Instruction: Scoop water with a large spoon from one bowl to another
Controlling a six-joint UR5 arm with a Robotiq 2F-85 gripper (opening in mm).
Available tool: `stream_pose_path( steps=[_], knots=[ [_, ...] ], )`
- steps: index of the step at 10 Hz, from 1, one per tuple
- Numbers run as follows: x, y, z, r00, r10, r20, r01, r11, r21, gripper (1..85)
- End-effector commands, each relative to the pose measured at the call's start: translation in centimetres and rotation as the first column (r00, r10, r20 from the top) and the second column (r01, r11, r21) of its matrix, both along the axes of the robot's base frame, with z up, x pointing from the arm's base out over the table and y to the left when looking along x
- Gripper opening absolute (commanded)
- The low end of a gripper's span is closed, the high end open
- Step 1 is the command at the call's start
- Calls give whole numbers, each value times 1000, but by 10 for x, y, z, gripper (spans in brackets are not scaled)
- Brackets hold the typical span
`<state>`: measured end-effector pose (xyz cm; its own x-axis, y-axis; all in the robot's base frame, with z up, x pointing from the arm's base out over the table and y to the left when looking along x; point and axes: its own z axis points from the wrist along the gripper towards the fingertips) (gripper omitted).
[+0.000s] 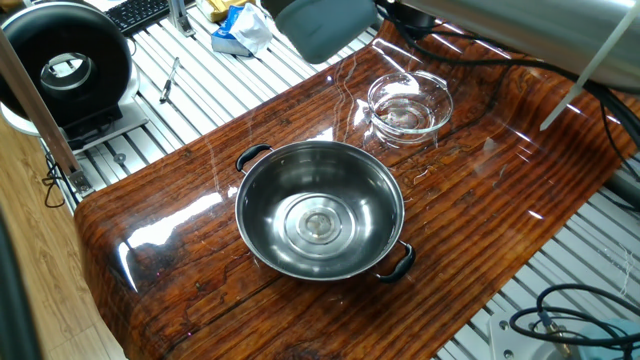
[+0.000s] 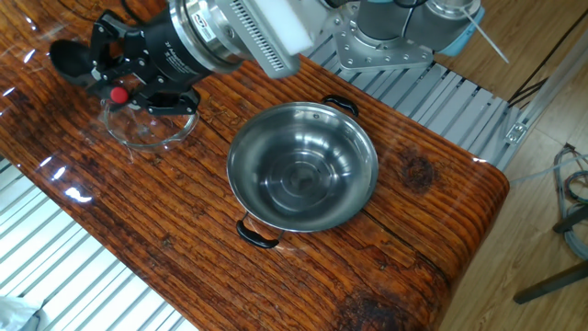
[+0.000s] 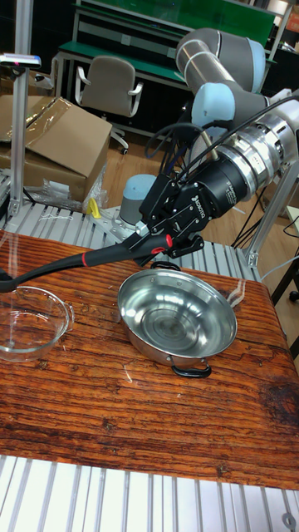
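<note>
Two high cameras face across the table [image 1: 500, 200]; tall view looks front-on, lower

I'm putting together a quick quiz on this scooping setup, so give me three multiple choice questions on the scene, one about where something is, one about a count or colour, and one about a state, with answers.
1. Where is the scoop head of the large spoon?
A. Inside the steel bowl
B. Up above the glass bowl's side of the table
C. Lying flat on the table

2. How many side handles does the steel bowl have?
A. None
B. Two
C. Four

3. What is the gripper doing?
A. Open, holding nothing
B. Shut on the glass bowl's rim
C. Shut on the spoon's handle

Answers: 1 B, the tall view shows the head raised by the glass bowl, clear of the steel one. 2 B, two black handles show at opposite sides. 3 C, the fingers clamp the handle.
</note>
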<state>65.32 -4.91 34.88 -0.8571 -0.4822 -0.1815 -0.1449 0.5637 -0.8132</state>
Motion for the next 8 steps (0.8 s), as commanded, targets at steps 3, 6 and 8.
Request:
stream_pose_path(
  steps=[3,6,8],
  knots=[
    [0,-2,1,1000,-6,7,6,1000,-15,10],
    [1,-3,2,1000,-9,11,9,1000,-21,10],
    [0,-3,2,1000,-11,11,11,1000,-21,10]
  ],
)
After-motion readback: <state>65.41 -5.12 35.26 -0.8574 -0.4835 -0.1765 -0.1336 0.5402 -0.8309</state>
